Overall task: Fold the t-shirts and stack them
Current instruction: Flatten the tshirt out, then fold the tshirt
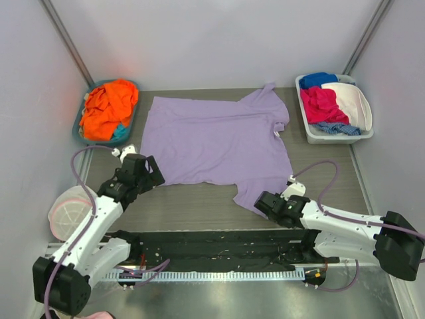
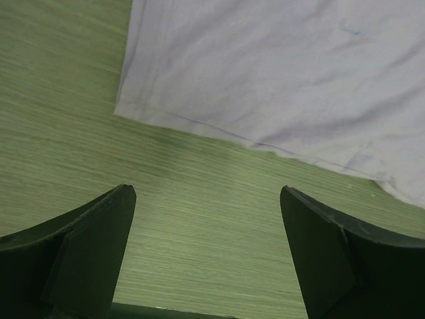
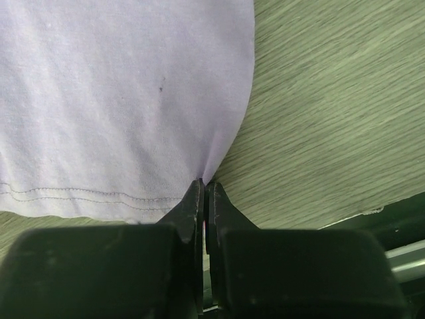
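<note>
- pouch [image 1: 66, 214], far left, near edge: round, white, pink-rimmed, soft-looking. It lies close beside the left arm, so a wide swing of that arm could knock it.
- basket [image 1: 96, 85], back left: grey-blue tub with a rounded rim. It is heaped with a crumpled orange t-shirt [image 1: 109, 106], with a teal t-shirt [image 1: 119, 133] showing beneath. Loose folds crowd the rim and could snag or spill when one is drawn out.
- left gripper [image 2: 207, 193]: dark wedge-shaped jaws spread wide, holding nothing. It hangs over bare table [image 2: 186, 239], just short of the shirt's hem corner. Closing from here would likely catch nothing. A lift by the other arm alone would drag the cloth askew.
- lavender t-shirt [image 1: 212, 136]: spread flat mid-table with the collar towards the right, one sleeve at the back and one at the near edge. Thin matte knit with shallow wrinkles and a double-stitched hem. The limp cloth may bunch or fold crooked if its corners rise unevenly.
- right gripper [image 3: 204, 186]: jaws closed on the very tip of the near sleeve's corner, with the cloth puckered into the pinch. So slight a bite could slip free under tension.
- bin [image 1: 339, 138], back right: pale rectangular tub holding blue, pink and white cloth, close beside the spread t-shirt. Little hazard judged.
- table: grey wood-grain laminate, smooth. Cloth will probably slide on it rather than stay put.
</note>
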{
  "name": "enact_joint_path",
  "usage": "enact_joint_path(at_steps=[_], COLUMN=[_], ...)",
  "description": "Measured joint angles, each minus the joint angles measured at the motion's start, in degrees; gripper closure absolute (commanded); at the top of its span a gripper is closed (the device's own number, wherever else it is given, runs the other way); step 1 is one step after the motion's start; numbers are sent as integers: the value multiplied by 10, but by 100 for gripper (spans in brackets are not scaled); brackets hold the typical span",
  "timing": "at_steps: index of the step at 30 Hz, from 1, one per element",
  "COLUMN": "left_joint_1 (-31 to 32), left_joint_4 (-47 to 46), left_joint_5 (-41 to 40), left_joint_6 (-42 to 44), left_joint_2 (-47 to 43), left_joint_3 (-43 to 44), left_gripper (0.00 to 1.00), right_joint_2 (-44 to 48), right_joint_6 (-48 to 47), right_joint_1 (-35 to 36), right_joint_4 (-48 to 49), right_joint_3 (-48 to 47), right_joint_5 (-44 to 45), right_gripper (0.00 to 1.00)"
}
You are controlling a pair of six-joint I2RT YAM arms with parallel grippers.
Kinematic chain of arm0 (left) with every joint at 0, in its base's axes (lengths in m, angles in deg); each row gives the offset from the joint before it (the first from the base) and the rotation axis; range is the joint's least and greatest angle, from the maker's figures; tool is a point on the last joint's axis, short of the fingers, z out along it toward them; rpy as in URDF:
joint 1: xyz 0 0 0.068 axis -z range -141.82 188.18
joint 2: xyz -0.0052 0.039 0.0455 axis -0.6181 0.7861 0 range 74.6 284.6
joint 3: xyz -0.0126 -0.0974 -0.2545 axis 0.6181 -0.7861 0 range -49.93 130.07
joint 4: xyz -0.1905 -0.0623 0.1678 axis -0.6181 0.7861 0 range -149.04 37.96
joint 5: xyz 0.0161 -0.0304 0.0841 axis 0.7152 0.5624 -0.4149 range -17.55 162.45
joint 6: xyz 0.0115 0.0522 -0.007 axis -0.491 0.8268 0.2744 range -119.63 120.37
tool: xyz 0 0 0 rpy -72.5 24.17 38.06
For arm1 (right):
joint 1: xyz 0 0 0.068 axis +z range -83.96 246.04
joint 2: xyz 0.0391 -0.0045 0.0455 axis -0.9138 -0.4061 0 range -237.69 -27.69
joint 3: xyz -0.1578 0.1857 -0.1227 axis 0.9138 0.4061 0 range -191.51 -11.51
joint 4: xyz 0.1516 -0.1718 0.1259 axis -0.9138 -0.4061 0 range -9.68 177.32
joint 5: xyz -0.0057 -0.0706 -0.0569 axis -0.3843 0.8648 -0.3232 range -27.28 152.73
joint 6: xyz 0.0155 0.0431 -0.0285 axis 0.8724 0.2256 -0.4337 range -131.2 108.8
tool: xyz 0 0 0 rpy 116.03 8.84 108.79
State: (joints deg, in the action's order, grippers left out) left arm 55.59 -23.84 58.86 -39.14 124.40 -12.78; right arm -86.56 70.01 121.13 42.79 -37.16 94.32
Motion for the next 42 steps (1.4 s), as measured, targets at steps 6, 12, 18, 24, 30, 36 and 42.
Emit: enact_joint_path(at_steps=[6,12,18,24,30,36,42], left_joint_1=[0,-35,-112,-131,-132,-135,-141], left_joint_4=[1,-19,-54,-90,-122,-137,-141], left_joint_5=[-36,-54,-45,-32,-16,-14,-14], left_joint_6=[-38,-53,-46,-44,-42,-42,-42], left_joint_2=[82,120,143,176,219,242,243], left_joint_3=[-5,-22,-31,-32,-33,-32,-32], left_gripper=[12,24,30,39,51,56,56], right_joint_2=[0,0,0,0,0,0,0], right_joint_6=[-8,-21,-33,-39,-42,-42,-45], right_joint_1=[0,0,0,0,0,0,0], right_joint_4=[18,32,38,40,41,41,39], right_joint_3=[2,2,2,2,2,2,1], right_joint_5=[-6,-14,-17,-19,-21,-22,-22], right_gripper=[99,99,99,99,99,99,99])
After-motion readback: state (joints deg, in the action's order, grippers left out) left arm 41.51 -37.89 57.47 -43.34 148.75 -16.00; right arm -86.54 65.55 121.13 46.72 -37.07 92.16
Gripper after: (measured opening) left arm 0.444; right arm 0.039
